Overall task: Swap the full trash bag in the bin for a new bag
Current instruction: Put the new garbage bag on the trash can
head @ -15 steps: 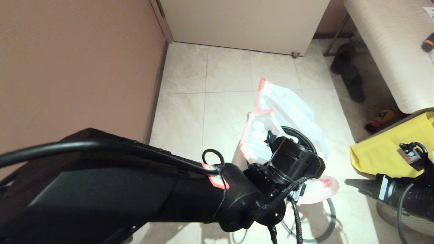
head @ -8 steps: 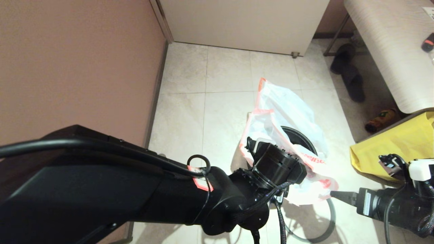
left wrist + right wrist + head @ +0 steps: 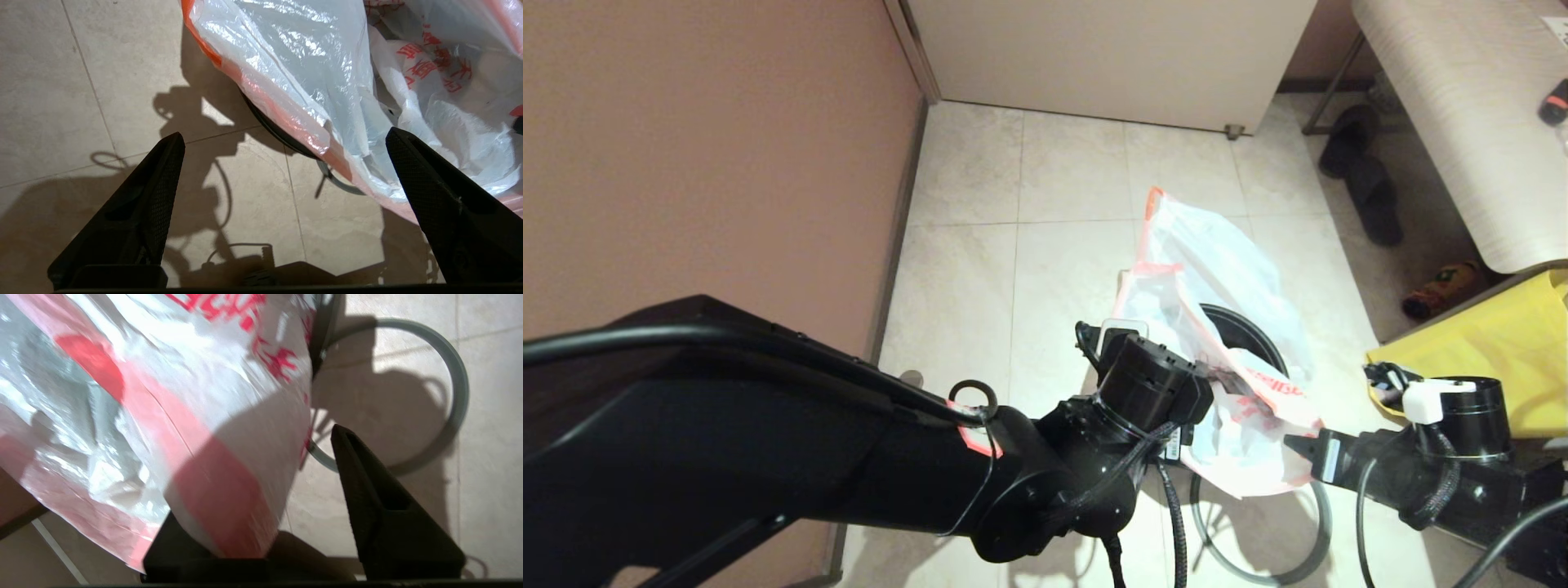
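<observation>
A: Bin (image 3: pixel 1241 322), one, black inside, on the floor tiles (image 3: pixel 964 286). New bag (image 3: pixel 1225 392), thin, red print, draped over its mouth and spilling toward the robot.

B: And the hoop (image 3: pixel 1319 523)?

A: Grey, flat on the tiles, nearer the robot than the bin, partly under the bag's loose edge.

B: Left gripper (image 3: pixel 282 139)?

A: Fingers spread wide, empty, poised above the bag's orange hem at the bin's left edge.

B: Right gripper (image 3: pixel 314 457)?

A: Low at the bag's near-right edge. Plastic lay across one finger and covered it; the other finger (image 3: pixel 367 486) stood clear. Jaws parted; whether they pinched the bag, I couldn't tell.

B: Anything else?

A: Yellow bag (image 3: pixel 1478 351) on the right, slippers (image 3: pixel 1364 175) beyond.
</observation>
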You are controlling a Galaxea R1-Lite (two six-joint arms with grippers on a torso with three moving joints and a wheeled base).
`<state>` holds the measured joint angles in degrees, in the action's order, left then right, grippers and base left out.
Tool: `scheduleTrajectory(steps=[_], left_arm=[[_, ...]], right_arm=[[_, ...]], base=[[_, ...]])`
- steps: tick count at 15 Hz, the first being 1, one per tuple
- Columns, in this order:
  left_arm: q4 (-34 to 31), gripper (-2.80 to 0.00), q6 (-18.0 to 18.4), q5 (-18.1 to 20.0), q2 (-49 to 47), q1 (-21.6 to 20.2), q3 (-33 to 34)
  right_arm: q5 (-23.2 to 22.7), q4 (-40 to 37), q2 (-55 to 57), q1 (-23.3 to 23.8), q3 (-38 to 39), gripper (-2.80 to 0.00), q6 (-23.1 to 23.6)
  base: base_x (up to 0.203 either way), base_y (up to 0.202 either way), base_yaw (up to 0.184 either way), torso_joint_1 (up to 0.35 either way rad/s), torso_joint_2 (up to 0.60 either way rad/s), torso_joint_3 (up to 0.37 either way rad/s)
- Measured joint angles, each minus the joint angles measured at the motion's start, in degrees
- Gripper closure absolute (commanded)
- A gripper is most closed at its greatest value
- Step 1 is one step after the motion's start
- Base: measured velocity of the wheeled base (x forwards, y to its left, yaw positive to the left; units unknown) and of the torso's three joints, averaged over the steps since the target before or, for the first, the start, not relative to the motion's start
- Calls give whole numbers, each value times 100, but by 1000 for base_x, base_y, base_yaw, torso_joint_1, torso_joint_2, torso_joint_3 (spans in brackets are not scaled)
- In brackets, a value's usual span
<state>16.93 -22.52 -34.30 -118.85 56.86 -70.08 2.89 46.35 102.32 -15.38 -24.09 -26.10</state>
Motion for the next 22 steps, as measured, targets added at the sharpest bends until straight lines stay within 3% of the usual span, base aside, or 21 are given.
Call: scheduleTrajectory(steps=[2,6,12,13,19,22], left_arm=[[286,-280,-102,37,-8,-20,-17],[325,-280,-400,-78,-334,-60,-215],[338,-280,-439,-59,-935,-390,-638],[342,0,-437,-61,-1026,-414,-707],[343,0,-439,-80,-1365,-455,-930],[348,0,-591,-89,-1348,-427,-675]], right_arm=[[22,586,311,-68,-75,0,9],[155,640,548,-204,-232,0,6],[153,662,553,-226,-256,0,-27],[151,663,535,-226,-261,0,-27],[148,654,470,-198,-280,0,-30],[154,656,583,-182,-302,0,-24]], base=[[0,0,0,0,0,0],[0,0,0,0,0,0],[0,0,0,0,0,0],[0,0,0,0,0,0],[0,0,0,0,0,0],[0,0,0,0,0,0]])
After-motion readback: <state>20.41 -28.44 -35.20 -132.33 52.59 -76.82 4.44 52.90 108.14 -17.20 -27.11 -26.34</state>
